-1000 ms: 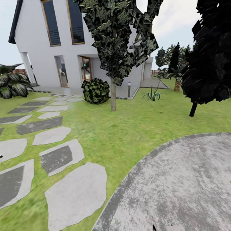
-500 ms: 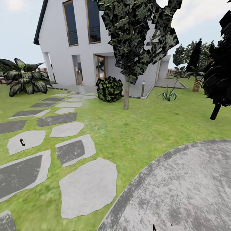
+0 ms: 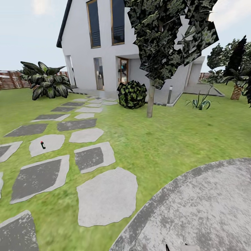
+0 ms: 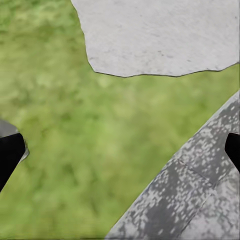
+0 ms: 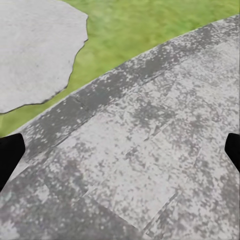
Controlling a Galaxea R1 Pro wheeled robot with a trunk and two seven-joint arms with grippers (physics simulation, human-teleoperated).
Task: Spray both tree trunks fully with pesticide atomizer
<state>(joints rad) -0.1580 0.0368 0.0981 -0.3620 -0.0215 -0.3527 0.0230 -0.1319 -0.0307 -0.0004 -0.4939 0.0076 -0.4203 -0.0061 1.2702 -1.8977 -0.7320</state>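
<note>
The pesticide atomizer (image 3: 43, 145) is a small dark bottle with a red top, standing on a pale stepping stone (image 3: 48, 144) at the left of the head view, some way ahead. One tree with a pale trunk (image 3: 150, 99) and jagged dark green foliage (image 3: 170, 38) rises from the grass floor (image 3: 157, 139) in front of the white house. My left gripper (image 4: 120, 155) hangs open over grass and paving, its dark fingertips (image 4: 9, 155) at the frame's sides. My right gripper (image 5: 120, 152) is open too, above grey paving, holding nothing.
Stepping stones (image 3: 106, 197) run from the near left toward the house (image 3: 104, 52). A round grey paved patch (image 3: 205, 209) lies at the near right. A round bush (image 3: 131, 94), a broad-leaved plant (image 3: 47, 83), a slat fence (image 3: 10, 79) and a small palm (image 3: 237, 91) stand farther off.
The head view has swung left, so house, tree and stones sit further right in the picture. The atomizer has shifted further into view on its stone. Nothing in the scene itself moved.
</note>
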